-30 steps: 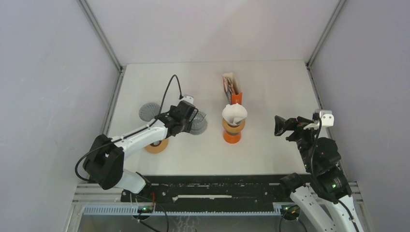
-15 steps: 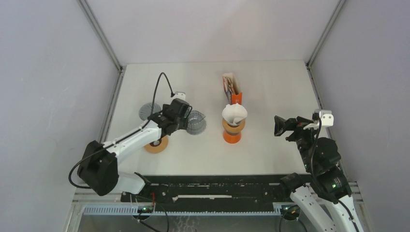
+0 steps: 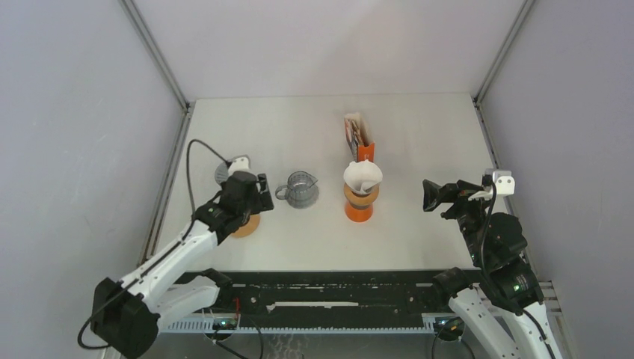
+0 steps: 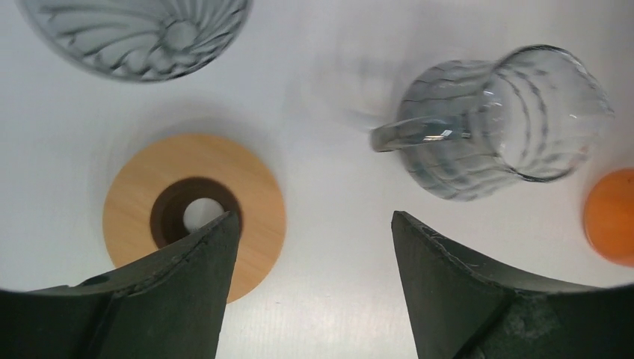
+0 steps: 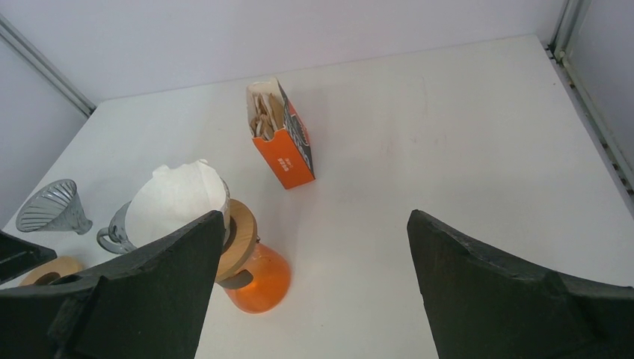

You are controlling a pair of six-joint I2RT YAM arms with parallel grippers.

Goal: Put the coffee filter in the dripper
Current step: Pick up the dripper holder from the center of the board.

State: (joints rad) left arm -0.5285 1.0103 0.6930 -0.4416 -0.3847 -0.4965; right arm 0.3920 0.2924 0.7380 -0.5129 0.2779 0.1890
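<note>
Left arm (image 3: 179, 250) has withdrawn from the clear grey glass jug (image 3: 299, 188); left fingers (image 4: 187, 299) spread wide, empty. Right fingers (image 5: 149, 292) likewise. White paper coffee filter (image 3: 362, 176) sits in the orange wooden-collared dripper (image 3: 359, 208), mid-desk (image 3: 419, 134).

We see a white worktop (image 5: 463, 134) with a smooth matt surface, and on it a jug (image 4: 493, 123) of clear ribbed glass that shines, beside a ring (image 4: 258, 193) of pale smooth wood. The filter (image 5: 176, 206) looks like thin white paper, a little creased, over a glossy orange base (image 5: 262, 283), and the box (image 5: 288, 153) is orange cardboard. The fingers (image 4: 463, 292) of the left tool (image 4: 314, 224) look like dark matt plastic with rough edges.
</note>
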